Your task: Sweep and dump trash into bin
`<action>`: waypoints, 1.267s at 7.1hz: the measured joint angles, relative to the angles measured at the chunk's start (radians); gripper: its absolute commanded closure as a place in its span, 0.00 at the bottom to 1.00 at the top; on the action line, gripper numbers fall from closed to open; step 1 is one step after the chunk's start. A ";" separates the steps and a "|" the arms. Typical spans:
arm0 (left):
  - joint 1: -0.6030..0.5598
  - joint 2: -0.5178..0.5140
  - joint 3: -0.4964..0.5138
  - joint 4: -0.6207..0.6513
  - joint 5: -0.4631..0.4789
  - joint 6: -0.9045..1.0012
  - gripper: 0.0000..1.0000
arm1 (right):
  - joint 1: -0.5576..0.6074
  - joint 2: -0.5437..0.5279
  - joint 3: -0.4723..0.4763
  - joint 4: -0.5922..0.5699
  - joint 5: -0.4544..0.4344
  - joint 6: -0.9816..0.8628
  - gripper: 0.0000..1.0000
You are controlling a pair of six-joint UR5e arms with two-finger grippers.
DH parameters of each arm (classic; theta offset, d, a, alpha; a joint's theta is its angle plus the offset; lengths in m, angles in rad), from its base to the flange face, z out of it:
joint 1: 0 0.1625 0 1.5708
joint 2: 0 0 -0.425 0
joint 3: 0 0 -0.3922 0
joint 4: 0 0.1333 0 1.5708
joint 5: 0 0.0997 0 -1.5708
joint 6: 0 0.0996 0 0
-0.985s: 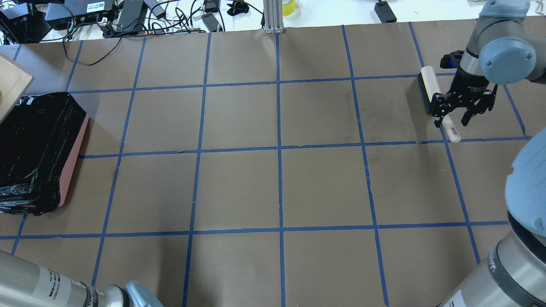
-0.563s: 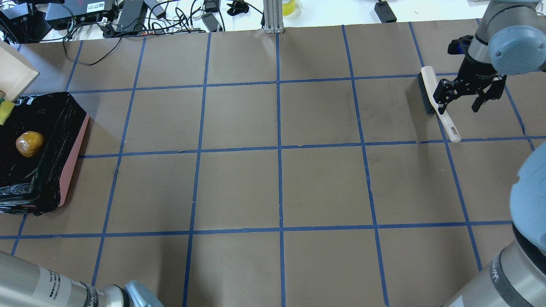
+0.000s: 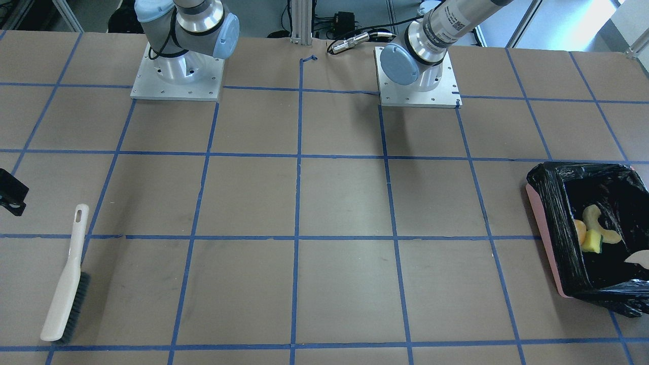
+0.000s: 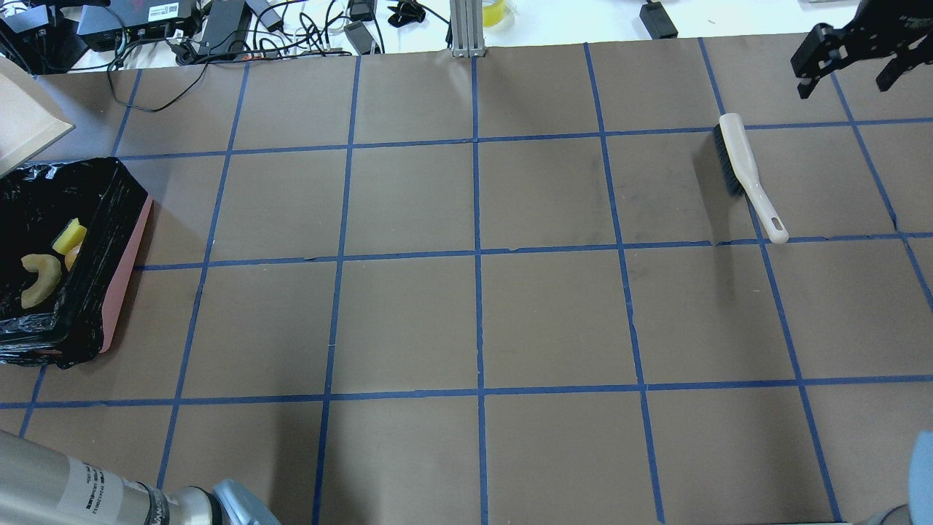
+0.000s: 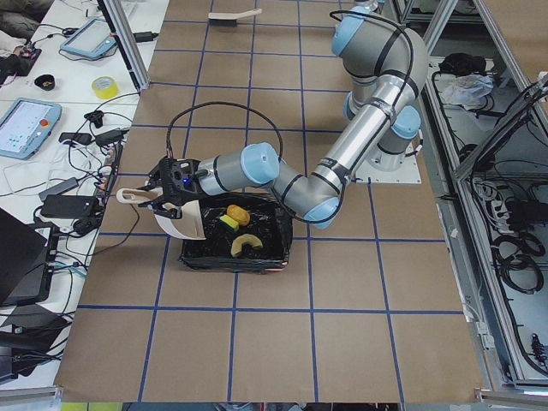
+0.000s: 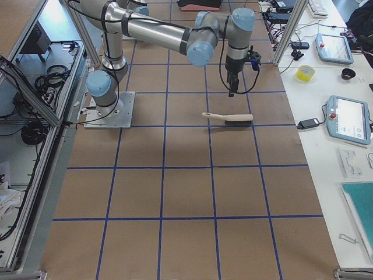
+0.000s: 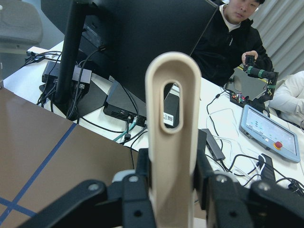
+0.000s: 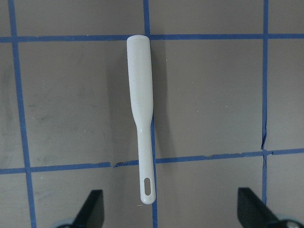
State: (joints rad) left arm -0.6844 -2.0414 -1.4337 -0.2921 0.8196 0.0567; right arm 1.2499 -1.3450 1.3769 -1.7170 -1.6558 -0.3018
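Observation:
The bin (image 4: 127,277), pinkish-red with a black bag liner, stands at the table's left edge; it also shows in the front view (image 3: 545,228). In it lie the cream crescent (image 4: 40,279), the yellow-and-green sponge (image 4: 69,235) and the amber piece (image 4: 73,257), which is partly hidden. My left gripper (image 7: 173,190) is shut on the handle of the beige dustpan (image 5: 180,214), which hangs tilted at the bin's far side. My right gripper (image 4: 845,80) is open and empty, raised above the white brush (image 4: 736,157) lying on the table.
The brush (image 8: 142,118) lies flat across a blue tape line at the far right. Cables and electronics (image 4: 219,29) line the far edge beyond the table. People sit at a desk (image 7: 256,137) past the bin end.
The amber piece, then the sponge and crescent, have dropped into the bin. My right gripper has risen and moved away from the brush toward the far edge. The brush has stayed put.

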 measured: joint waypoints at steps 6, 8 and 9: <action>-0.346 0.106 0.008 -0.231 0.565 -0.231 1.00 | 0.272 -0.203 0.065 0.120 0.052 0.319 0.00; -0.487 0.118 0.005 -0.381 0.766 -0.448 1.00 | 0.321 -0.221 0.117 0.107 0.056 0.363 0.00; -0.546 0.115 0.003 -0.471 0.838 -0.607 1.00 | 0.326 -0.223 0.127 0.101 0.056 0.366 0.00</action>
State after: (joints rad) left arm -1.2305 -1.9262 -1.4312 -0.7633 1.6575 -0.5503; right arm 1.5760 -1.5680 1.5039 -1.6160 -1.5993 0.0644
